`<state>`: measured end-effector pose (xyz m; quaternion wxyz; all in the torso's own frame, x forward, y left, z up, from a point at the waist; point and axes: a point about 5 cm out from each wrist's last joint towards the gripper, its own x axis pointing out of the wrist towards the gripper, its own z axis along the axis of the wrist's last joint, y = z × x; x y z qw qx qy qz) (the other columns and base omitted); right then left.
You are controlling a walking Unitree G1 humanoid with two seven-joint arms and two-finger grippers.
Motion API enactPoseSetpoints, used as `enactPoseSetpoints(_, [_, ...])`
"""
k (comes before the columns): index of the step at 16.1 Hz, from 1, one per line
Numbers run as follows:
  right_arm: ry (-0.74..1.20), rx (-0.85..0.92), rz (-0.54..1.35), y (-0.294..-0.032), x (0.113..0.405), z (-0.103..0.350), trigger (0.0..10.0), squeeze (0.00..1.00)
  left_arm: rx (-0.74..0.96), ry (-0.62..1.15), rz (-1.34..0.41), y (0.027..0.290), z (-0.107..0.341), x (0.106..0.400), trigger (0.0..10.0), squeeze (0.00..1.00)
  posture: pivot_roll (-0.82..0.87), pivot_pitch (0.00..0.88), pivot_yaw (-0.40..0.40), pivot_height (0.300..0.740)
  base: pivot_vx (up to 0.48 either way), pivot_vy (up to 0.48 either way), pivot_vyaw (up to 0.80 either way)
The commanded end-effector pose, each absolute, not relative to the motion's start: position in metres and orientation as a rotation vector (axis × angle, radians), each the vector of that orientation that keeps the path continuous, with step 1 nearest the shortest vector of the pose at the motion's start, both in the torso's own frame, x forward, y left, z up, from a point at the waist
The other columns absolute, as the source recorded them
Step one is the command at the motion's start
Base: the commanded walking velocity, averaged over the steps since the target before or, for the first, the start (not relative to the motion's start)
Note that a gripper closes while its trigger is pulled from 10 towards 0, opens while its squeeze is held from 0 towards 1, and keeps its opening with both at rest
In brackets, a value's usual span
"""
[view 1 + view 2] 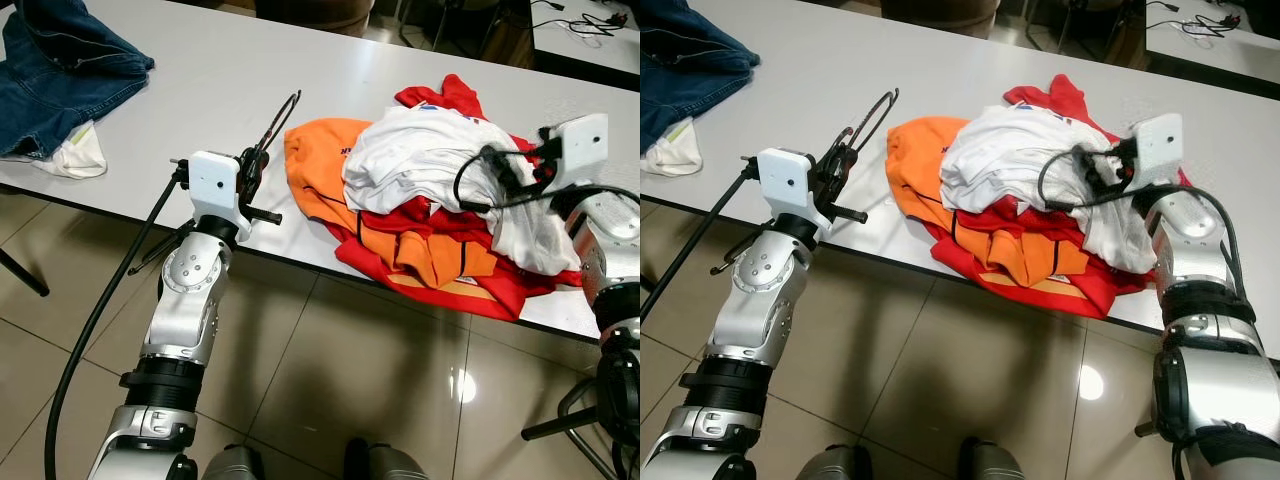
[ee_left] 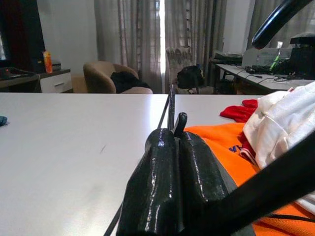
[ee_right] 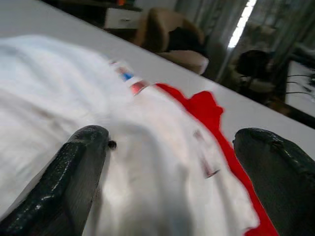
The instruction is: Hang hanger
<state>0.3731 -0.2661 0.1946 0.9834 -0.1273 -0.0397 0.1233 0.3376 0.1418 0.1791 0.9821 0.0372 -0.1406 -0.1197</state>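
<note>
Our left gripper (image 1: 254,166) pinches the black hanger (image 1: 279,122) at the table's near edge; our right gripper (image 1: 1092,165) hangs spread over the clothes.

From the head views, we see the hanger reaching from the closed fingers out over the white table (image 1: 200,70), just beside an orange shirt (image 1: 320,165). A white shirt (image 1: 420,155) tops the pile, with red cloth (image 1: 470,290) beneath, and jeans (image 1: 50,80) lie well apart at the far left corner. In the left wrist view, our fingers (image 2: 162,187) are pressed together on the hanger's thin wire (image 2: 171,105), which runs on ahead, the orange shirt lying just to the right. In the right wrist view, our fingers (image 3: 74,182) stand wide apart above the white shirt (image 3: 147,162), which looks blurred.
</note>
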Motion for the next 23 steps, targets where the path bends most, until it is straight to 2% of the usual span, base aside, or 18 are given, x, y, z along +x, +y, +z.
enactPoseSetpoints(1, [-0.083, -0.285, 0.274, -0.266, 0.371, 0.194, 10.0, 1.0, 0.082, -0.287, -0.257, 0.139, 0.18, 0.336, 10.0, 0.0, -0.06, 0.12, -0.041, 0.74, 0.0, 0.0, 0.0])
enactPoseSetpoints(4, [-0.093, -0.323, 0.282, -0.267, 0.369, 0.196, 10.0, 1.0, 0.082, -0.287, -0.258, 0.138, 0.18, 0.336, 10.0, 0.0, -0.06, 0.12, -0.041, 0.74, 0.0, 0.0, 0.0])
enactPoseSetpoints(5, [-0.079, -0.338, 0.274, -0.268, 0.369, 0.195, 10.0, 0.0, 0.082, -0.287, -0.258, 0.138, 0.18, 0.336, 10.0, 0.0, -0.06, 0.12, -0.041, 0.74, 0.0, 0.0, 0.0])
enactPoseSetpoints(12, [-0.081, -0.433, 0.294, -0.269, 0.366, 0.194, 10.0, 0.0, 0.077, -0.282, -0.259, 0.137, 0.178, 0.336, 10.0, 0.0, -0.07, 0.131, -0.041, 0.74, 0.0, 0.0, 0.0])
enactPoseSetpoints(20, [0.005, -0.416, 0.157, -0.281, 0.369, 0.182, 10.0, 0.0, 0.077, -0.28, -0.27, 0.135, 0.179, 0.337, 10.0, 0.0, -0.08, 0.136, -0.029, 0.74, 0.0, 0.0, 0.0])
enactPoseSetpoints(21, [0.013, -0.436, 0.12, -0.283, 0.37, 0.182, 6.9, 0.0, 0.079, -0.28, -0.271, 0.135, 0.179, 0.337, 10.0, 0.0, -0.08, 0.136, -0.029, 0.74, 0.0, 0.0, 0.0])
enactPoseSetpoints(22, [0.02, -0.455, 0.073, -0.287, 0.371, 0.183, 4.2, 0.0, 0.081, -0.28, -0.272, 0.135, 0.179, 0.337, 10.0, 0.0, -0.08, 0.136, -0.029, 0.74, 0.0, 0.0, 0.0])
enactPoseSetpoints(23, [0.018, -0.449, 0.068, -0.287, 0.371, 0.184, 0.9, 0.0, 0.081, -0.281, -0.272, 0.136, 0.18, 0.337, 10.0, 0.0, -0.08, 0.136, -0.029, 0.74, 0.0, 0.0, 0.0])
